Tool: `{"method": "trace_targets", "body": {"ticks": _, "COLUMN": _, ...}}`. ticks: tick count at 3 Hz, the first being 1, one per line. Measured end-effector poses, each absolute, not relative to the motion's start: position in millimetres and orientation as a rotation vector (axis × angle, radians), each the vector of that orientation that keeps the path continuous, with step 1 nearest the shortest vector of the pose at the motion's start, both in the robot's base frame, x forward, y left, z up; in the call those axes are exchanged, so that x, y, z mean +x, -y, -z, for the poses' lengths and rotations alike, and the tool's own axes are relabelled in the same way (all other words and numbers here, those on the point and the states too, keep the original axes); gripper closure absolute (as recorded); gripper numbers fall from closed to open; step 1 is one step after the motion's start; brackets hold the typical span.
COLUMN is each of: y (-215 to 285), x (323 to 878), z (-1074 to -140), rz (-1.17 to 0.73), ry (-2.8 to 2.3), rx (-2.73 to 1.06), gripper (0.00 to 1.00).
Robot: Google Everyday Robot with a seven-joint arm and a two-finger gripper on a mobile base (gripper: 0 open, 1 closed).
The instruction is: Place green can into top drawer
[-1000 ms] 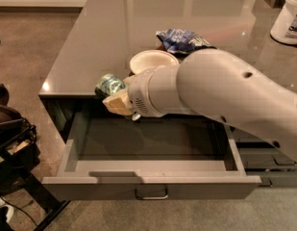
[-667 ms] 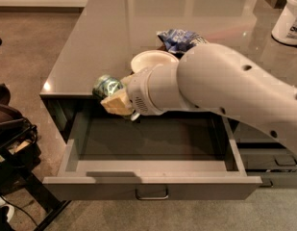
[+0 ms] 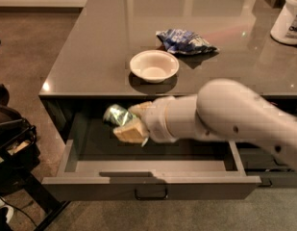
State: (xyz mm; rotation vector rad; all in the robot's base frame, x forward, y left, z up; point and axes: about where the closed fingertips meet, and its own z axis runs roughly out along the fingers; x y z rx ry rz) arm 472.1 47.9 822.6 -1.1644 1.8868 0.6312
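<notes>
The gripper (image 3: pixel 130 121) grips the green can (image 3: pixel 116 114), poised over the left half of the open top drawer (image 3: pixel 153 186), just below the counter (image 3: pixel 105 57).

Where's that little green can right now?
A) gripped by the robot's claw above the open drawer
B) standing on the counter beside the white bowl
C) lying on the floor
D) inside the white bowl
A: the gripper is shut on the green can, holding it over the open top drawer.
</notes>
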Motion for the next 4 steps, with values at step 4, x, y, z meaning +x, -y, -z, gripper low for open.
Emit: {"method": "trace_targets", "body": {"ticks": 4, "y": 26.2, "x": 528.1, "z": -660.0, "rz": -0.670, "ry": -1.996, "rx": -0.778, "gripper": 1.00}}
